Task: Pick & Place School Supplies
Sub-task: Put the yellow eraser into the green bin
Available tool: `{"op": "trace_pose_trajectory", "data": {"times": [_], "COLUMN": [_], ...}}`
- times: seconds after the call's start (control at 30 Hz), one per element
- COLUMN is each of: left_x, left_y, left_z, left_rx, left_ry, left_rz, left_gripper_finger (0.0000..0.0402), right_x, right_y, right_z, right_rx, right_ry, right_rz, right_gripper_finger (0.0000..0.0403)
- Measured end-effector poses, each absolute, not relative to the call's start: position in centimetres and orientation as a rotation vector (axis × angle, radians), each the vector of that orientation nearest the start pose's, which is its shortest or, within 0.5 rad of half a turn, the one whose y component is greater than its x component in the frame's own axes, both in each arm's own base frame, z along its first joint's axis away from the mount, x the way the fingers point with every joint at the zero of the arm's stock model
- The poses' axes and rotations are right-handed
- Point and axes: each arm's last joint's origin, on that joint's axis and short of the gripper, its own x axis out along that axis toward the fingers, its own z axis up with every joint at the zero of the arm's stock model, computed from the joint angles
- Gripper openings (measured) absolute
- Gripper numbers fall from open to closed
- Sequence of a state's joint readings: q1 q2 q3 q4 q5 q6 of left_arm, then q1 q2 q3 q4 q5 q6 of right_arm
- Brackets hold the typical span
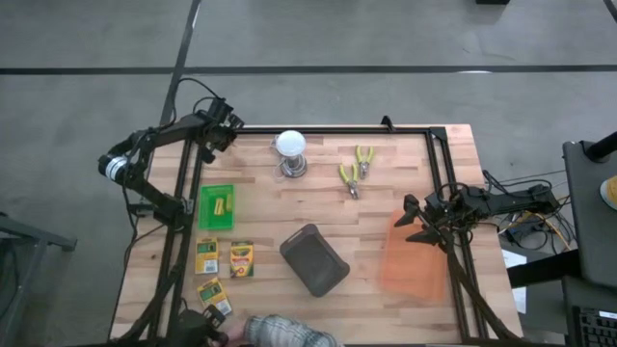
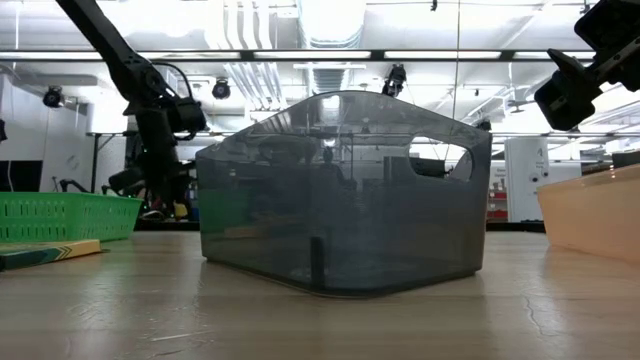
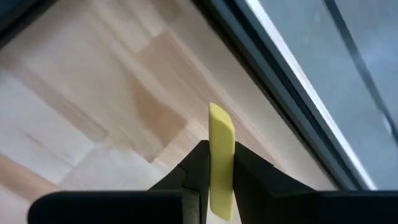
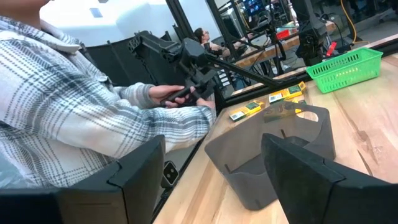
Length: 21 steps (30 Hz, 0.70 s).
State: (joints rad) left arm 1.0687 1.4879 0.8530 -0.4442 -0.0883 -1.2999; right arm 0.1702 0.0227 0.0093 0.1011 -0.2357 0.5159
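Your left gripper [image 3: 214,177] pinches a yellow stick [image 3: 221,158] over the table's [image 1: 386,207] far left corner, beyond the green basket [image 1: 217,207]; your right gripper [image 1: 413,222] hangs spread and empty over the orange bin [image 1: 413,262]; three crayon boxes [image 1: 239,258] lie just nearer than the green basket.

Bright, even overhead ceiling light; soft shadows; left wrist view slightly blurred.

Grey bin [image 4: 273,155] between green basket [image 4: 348,68] and orange bin
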Motion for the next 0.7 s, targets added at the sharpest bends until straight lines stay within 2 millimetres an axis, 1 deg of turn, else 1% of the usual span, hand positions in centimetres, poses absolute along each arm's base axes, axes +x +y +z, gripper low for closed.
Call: {"op": "trace_pose_trajectory", "data": {"times": [0.13,0.4,0.7], "left_x": [13.2,13.3,13.8], "left_y": [24.4,24.1,22.6], "left_z": [19.2,21.4,24.0], "left_rx": [-1.529,-1.483,-1.379], "left_ry": [0.303,0.561,0.875], "left_rz": [1.568,1.479,1.371], "left_gripper_finger": [0.0054,0.0054,0.0054], "right_x": [9.5,9.5,9.5], "right_y": [2.3,2.3,2.3], "right_z": [17.5,17.5,17.5], "right_rx": [0.506,0.506,0.506], "right_ry": [0.018,0.018,0.019], "right_rz": [0.419,0.419,0.419], "right_gripper_finger": [0.0265,0.0264,0.0263]}}
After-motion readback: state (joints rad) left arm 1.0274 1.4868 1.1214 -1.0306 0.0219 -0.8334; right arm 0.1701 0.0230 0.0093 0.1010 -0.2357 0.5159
